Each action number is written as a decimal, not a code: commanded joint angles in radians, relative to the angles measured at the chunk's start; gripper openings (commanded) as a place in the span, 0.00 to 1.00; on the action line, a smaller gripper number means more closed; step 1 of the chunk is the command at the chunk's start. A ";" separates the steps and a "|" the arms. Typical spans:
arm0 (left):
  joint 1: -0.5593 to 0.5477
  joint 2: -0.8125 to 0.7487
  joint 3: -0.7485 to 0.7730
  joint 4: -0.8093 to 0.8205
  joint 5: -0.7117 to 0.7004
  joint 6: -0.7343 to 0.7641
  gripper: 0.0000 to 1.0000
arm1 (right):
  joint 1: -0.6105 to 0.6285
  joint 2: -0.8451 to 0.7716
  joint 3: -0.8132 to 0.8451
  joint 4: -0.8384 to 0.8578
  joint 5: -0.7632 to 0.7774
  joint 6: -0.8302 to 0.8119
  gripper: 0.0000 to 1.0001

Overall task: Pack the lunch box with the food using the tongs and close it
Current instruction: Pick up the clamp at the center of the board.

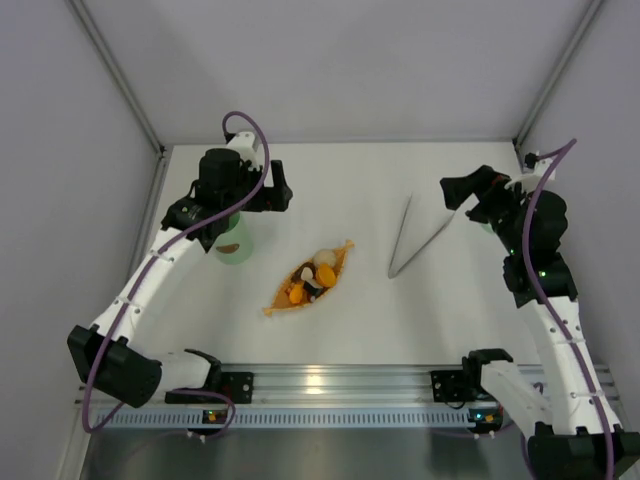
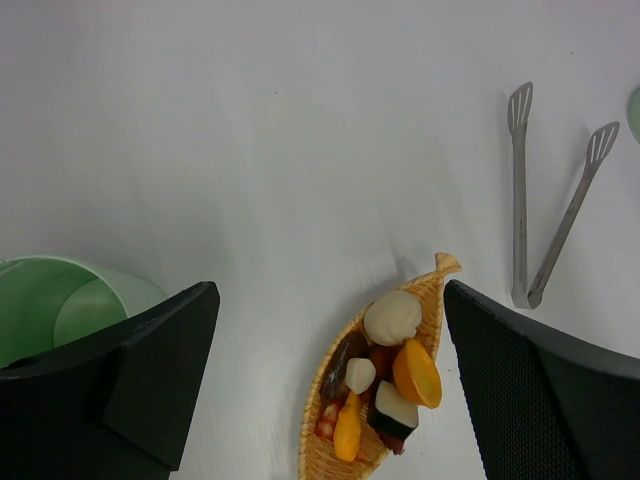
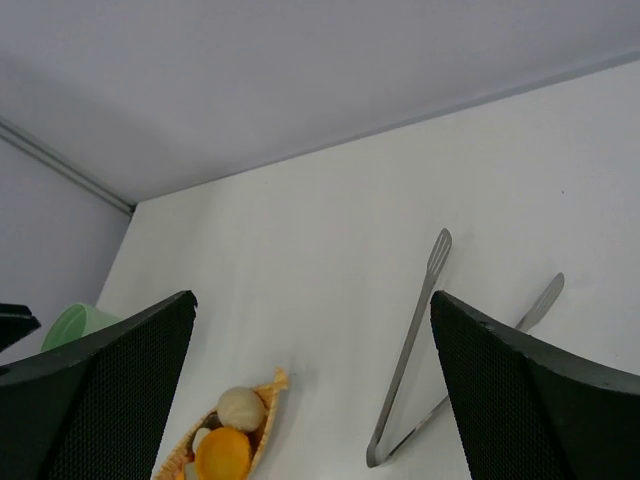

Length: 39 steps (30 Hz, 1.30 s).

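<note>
The mint-green lunch box [image 1: 237,247] stands open at the left, partly under my left arm; its rim also shows in the left wrist view [image 2: 60,300]. The food [image 1: 312,275] [image 2: 385,370] is piled in an orange leaf-shaped tray [image 1: 275,308] at the middle. The tongs [image 1: 399,240] [image 3: 405,360] lie flat right of the tray, in a narrow V, with nothing touching them. A sliver of the green lid [image 2: 634,112] shows past the tongs, mostly hidden under my right arm. My left gripper [image 1: 278,190] [image 2: 330,300] is open and empty above the table beside the lunch box. My right gripper [image 1: 455,190] [image 3: 312,300] is open and empty, just right of the tongs' tips.
White walls close the table at the back and both sides, with metal posts in the far corners. An aluminium rail [image 1: 330,385] carrying both arm bases runs along the near edge.
</note>
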 commanded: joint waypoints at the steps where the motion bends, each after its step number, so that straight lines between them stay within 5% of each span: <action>1: -0.005 -0.011 0.040 0.034 -0.016 0.010 0.99 | -0.010 -0.001 0.047 -0.027 0.033 0.005 0.99; 16: -0.016 0.008 0.067 -0.002 -0.057 0.005 0.99 | 0.014 0.171 0.071 -0.268 0.310 0.130 1.00; 25: -0.016 0.014 0.077 -0.025 -0.068 0.004 0.99 | 0.296 0.459 0.122 -0.357 0.663 0.304 0.99; 39: -0.017 0.020 0.091 -0.052 -0.071 0.001 0.99 | 0.431 0.695 0.100 -0.356 0.720 0.530 0.99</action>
